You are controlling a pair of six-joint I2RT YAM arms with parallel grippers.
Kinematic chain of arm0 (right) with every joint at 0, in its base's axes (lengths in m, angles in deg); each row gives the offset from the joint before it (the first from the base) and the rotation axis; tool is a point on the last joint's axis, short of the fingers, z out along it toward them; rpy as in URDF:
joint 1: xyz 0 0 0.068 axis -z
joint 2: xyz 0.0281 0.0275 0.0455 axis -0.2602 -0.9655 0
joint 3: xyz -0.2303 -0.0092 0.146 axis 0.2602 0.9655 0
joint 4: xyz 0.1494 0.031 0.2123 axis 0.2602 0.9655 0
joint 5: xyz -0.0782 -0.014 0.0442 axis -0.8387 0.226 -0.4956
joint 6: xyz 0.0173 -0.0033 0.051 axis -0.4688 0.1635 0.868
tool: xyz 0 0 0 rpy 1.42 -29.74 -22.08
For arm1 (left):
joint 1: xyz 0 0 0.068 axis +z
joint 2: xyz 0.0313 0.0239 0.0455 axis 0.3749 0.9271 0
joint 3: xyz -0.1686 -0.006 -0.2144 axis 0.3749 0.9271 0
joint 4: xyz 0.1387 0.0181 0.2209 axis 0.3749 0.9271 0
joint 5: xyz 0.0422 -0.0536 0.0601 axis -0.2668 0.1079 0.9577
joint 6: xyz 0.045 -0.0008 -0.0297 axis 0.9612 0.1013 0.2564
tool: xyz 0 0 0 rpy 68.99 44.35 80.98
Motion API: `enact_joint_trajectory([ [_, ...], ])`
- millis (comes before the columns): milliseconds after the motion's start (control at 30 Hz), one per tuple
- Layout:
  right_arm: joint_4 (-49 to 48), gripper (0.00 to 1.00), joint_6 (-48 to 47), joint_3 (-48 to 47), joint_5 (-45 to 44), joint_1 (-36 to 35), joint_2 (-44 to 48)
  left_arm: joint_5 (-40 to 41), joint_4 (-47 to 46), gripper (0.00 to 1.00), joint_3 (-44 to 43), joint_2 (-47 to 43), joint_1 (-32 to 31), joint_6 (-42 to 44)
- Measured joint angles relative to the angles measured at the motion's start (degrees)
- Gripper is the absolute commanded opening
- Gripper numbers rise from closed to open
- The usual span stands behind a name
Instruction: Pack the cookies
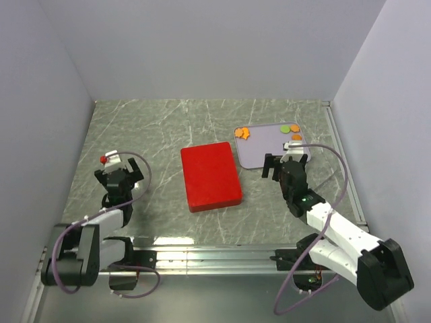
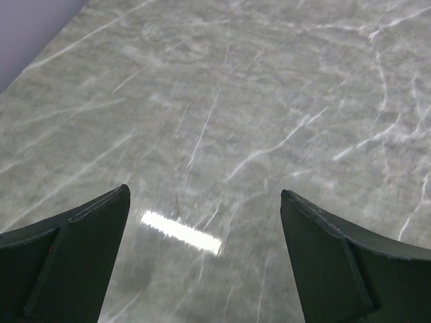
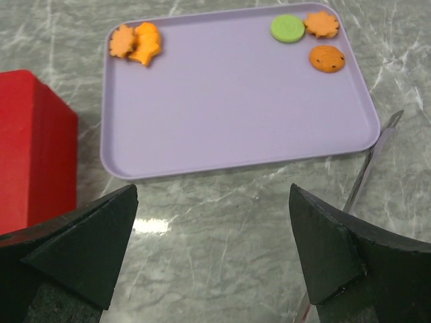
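From above, the cookies (image 1: 291, 128) lie in the two far corners of the lavender tray (image 1: 269, 153). The right gripper (image 1: 286, 161) hangs at its near edge, and the left gripper (image 1: 116, 163) is well to its left.

Left wrist: the fingers (image 2: 74, 249) are spread wide with only the marble table (image 2: 269, 101) between them.

Right wrist: the fingers (image 3: 74, 249) are wide apart and empty. The green disc (image 3: 287, 28) looks thin, light and rigid, so it is probably best pinched across its edges from above.

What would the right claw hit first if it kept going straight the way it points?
Likely the marble table beyond the lavender tray, or the back wall; the right gripper tilts down only a little, so it would pass over the tray. Depth is unclear. The cookies lie nearer, at the tray's far corners.
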State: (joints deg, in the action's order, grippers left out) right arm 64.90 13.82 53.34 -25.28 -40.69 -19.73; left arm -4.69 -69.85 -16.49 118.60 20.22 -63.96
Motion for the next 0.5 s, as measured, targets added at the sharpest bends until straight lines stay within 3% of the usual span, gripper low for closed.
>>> enact_joint_trajectory([
  [300, -7.1, 1.0, -1.7, -0.4, -1.9, 1.4, -7.6, -8.6, -13.1, 0.97, -7.8, 15.4, 4.2, 0.0],
  [500, -7.5, 1.0, -1.7, 0.0, -3.5, 1.7, -7.6, -14.3, -22.4, 0.99, -4.5, 19.7, 3.7, 1.1],
])
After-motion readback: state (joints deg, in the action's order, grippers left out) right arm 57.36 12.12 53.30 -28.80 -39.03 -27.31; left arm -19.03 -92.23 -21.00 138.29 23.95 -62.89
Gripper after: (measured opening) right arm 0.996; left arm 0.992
